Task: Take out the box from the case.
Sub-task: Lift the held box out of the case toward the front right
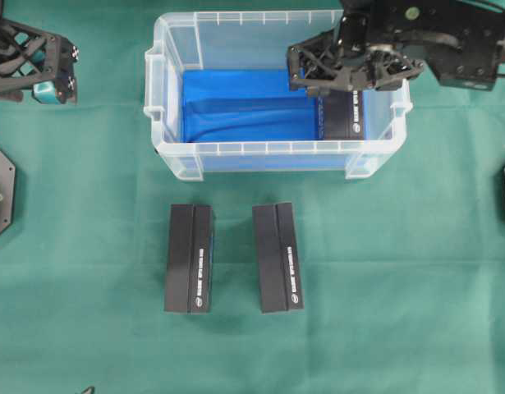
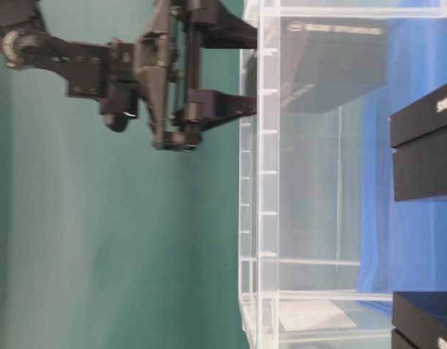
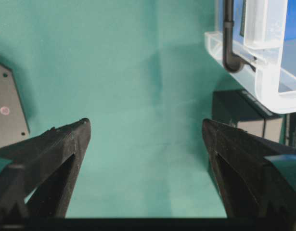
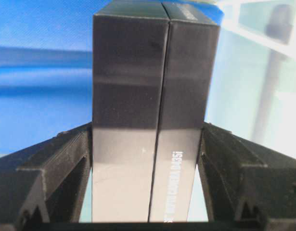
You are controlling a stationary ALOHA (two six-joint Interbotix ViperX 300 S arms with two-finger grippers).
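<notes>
Green cloth covers the table (image 1: pixel 88 328), where two black boxes (image 1: pixel 190 258) already lie near the front of the case (image 1: pixel 166 135). Inside, at its right end, the right gripper (image 4: pixel 147 159) clamps the last box (image 4: pixel 152 96), not yet clear. The left gripper (image 3: pixel 145 139) hangs open.

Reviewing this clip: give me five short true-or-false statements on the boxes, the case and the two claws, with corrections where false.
1. The right claw is closed on a black box inside the case. True.
2. Three black boxes lie on the green cloth outside the case. False: only two boxes lie there, side by side in front of the case.
3. The left claw is open and holds nothing. True.
4. The gripped box sits at the case's left end in the overhead view. False: it is at the right end.
5. The case has a red lining. False: the blue lining covers its bottom.
</notes>
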